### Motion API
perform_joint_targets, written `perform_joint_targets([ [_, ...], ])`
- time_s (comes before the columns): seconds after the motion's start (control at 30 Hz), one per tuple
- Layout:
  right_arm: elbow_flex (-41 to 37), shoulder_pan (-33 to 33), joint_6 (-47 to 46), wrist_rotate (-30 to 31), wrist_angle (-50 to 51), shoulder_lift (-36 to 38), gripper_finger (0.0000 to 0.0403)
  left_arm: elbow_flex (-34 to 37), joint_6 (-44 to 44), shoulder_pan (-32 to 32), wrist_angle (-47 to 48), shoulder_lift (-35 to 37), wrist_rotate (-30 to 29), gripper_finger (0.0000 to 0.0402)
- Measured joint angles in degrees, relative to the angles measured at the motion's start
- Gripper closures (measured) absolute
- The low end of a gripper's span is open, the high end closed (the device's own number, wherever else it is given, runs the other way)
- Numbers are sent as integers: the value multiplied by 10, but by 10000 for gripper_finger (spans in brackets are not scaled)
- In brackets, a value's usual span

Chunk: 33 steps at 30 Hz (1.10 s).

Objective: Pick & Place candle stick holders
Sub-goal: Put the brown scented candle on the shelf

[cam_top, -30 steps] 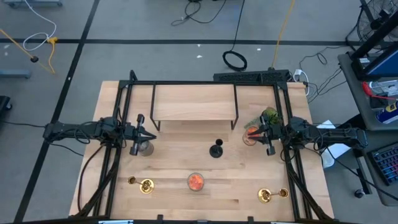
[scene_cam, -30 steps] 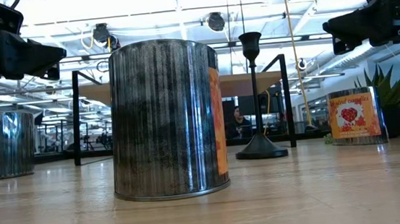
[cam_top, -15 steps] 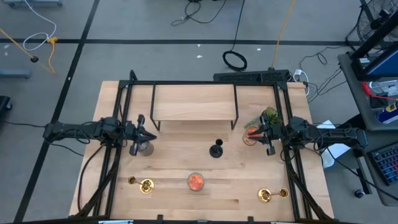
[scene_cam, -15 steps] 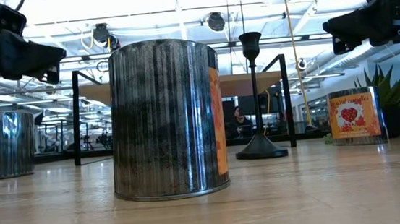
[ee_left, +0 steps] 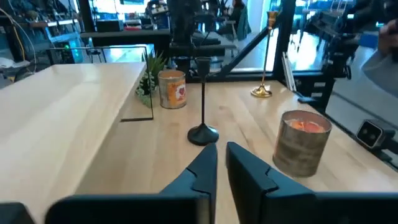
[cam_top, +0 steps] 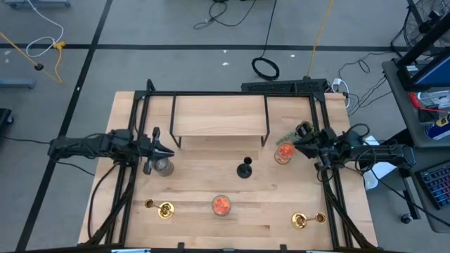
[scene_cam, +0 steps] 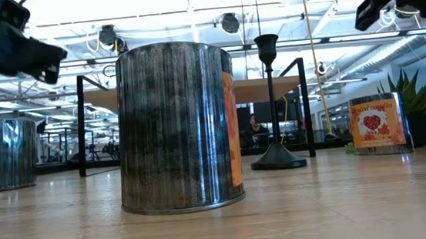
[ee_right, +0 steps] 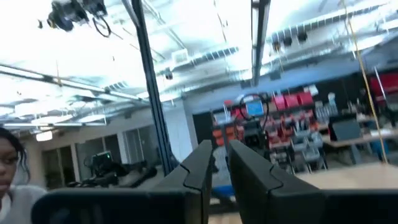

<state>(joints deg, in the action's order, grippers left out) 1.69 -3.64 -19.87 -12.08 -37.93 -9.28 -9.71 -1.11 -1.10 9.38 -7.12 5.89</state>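
The matte black candle stick holder (cam_top: 244, 169) stands upright on its round base at the table's middle; it also shows in the low view (scene_cam: 272, 106) and the left wrist view (ee_left: 203, 106). Two gold holders stand near the near edge, one left (cam_top: 163, 209), one right (cam_top: 304, 221); the right one shows upright in the left wrist view (ee_left: 264, 68). My left gripper (cam_top: 167, 150) hovers shut above the table's left side, pointing toward the black holder. My right gripper (cam_top: 298, 146) is shut above the table's right side, tipped upward. Both are empty.
A grey-filled jar (cam_top: 163, 166) stands under the left gripper. An orange-filled jar (cam_top: 221, 204) stands near the front middle, another (cam_top: 283, 153) beside a green plant sprig (cam_top: 302, 132) at the right. A wooden shelf on a black frame (cam_top: 219, 116) spans the far side.
My right gripper has risen and tipped its fingers upward, turning a little toward the table's far edge; it stays shut. My left gripper has risen slightly. Nothing on the table has moved.
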Motion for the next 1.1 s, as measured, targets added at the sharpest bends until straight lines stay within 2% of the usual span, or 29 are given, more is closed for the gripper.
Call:
perform_joint_targets([
  [0.17,0,0,34,0,-11,0,355,-53,47,-1,16,-22,0,301],
  [0.33,0,0,45,0,-8,0,355,-113,66,-1,122,-58,0,274],
  [0.57,0,0,73,0,-7,0,355,-140,53,-1,171,-128,-1,277],
  [0.73,0,0,94,2,4,0,355,-140,53,-1,176,-168,-25,277],
  [0.83,0,0,180,42,7,0,355,-140,30,-1,175,-176,-32,277],
  [0.97,0,0,198,120,34,-14,355,-140,23,-1,174,-176,-59,277],
  [1.1,0,0,182,109,63,-45,355,-140,23,-1,171,-176,-65,277],
])
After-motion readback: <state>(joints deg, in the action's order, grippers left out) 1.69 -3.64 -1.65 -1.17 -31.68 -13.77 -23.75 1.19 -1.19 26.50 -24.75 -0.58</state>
